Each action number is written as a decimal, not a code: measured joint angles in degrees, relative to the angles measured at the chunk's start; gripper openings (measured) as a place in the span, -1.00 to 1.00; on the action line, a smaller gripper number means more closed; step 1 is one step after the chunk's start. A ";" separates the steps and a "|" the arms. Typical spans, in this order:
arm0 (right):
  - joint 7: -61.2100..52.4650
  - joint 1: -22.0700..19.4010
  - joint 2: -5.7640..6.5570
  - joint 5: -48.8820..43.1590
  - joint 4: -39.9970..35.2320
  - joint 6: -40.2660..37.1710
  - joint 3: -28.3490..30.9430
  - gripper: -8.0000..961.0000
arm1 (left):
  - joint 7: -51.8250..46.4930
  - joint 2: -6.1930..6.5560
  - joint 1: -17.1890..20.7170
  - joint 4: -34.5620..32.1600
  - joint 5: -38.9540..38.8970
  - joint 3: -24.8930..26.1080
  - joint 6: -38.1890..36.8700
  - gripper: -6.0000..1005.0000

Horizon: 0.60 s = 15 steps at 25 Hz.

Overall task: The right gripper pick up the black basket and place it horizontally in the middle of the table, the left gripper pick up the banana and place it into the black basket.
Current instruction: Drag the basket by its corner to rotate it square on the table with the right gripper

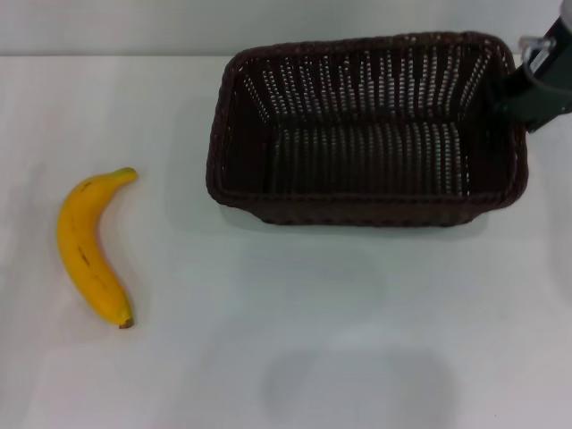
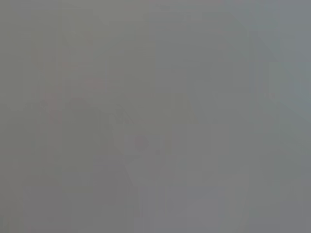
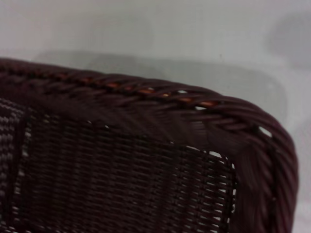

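The right gripper [image 1: 523, 89] sat at the basket's [image 1: 366, 210] far-right rim, jaw state unclear, basket placing underway; next, release cleanly.

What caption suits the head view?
Right hand at the wicker basket's far right corner; banana lies on the white table.

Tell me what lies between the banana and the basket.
Nothing: in the head view only bare white table separates the banana from the basket. The right gripper is at the basket's far right rim.
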State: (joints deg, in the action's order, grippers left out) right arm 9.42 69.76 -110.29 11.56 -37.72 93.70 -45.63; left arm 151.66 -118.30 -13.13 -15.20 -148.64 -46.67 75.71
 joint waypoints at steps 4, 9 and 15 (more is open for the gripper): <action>-1.55 0.50 -1.68 -0.43 -0.50 0.78 -6.34 -0.65 | 0.03 0.00 -0.26 0.02 0.00 0.00 -0.64 0.59; -2.55 1.95 -3.46 -1.36 -2.13 2.49 -9.75 -0.65 | 0.04 0.00 -0.24 0.22 0.02 -0.01 -0.66 0.59; -4.11 4.77 -5.10 -1.20 -1.68 3.05 -10.70 -0.66 | 0.04 -0.22 -0.23 0.24 0.23 -0.01 -0.67 0.59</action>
State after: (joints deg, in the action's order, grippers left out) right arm 5.31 74.53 -115.39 10.36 -39.39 96.75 -56.34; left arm 151.70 -118.52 -13.36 -14.96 -148.41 -46.67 75.05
